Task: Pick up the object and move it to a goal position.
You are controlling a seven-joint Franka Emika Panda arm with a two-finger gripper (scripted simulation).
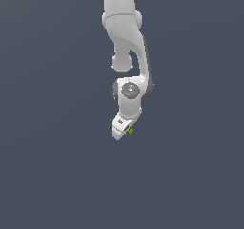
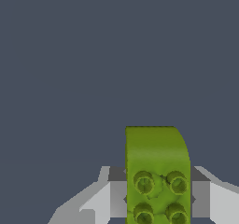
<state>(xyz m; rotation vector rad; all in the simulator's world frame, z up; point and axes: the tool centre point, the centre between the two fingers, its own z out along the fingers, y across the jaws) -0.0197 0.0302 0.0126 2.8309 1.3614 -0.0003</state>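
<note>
Background: a uniform dark slate-blue field fills both views, with no edge, seam or horizon that would separate a surface from a backdrop.

Arm: in the exterior view the white Panda arm [image 1: 125, 42] enters from the top edge and descends through the centre of the picture. Its upper link curves toward the exterior view's right, a grey-faced round joint [image 1: 129, 90] sits at mid-height, and the last white link angles down toward the exterior view's left.

Gripper: the gripper [image 1: 122, 128] forms the lowest part of the arm, a short white body tilted off vertical. In the wrist view its two grey-and-white fingers [image 2: 108, 202] appear on either side of the block, their inner pads pressed flat against the block's two long sides. The jaws are thus clenched on the block, with no gap visible between pad and block.

Object: the lime-green studded block [image 2: 158, 176] sits between the jaws. The wrist view shows its top face with four round studs in two rows, darker green at their centres, and a smooth portion that projects beyond the fingertips with one rounded far corner. In the exterior view the block [image 1: 130, 131] is only a small green speck at the gripper tip, on the side toward the exterior view's right; whether it rests on anything beneath cannot be told.
</note>
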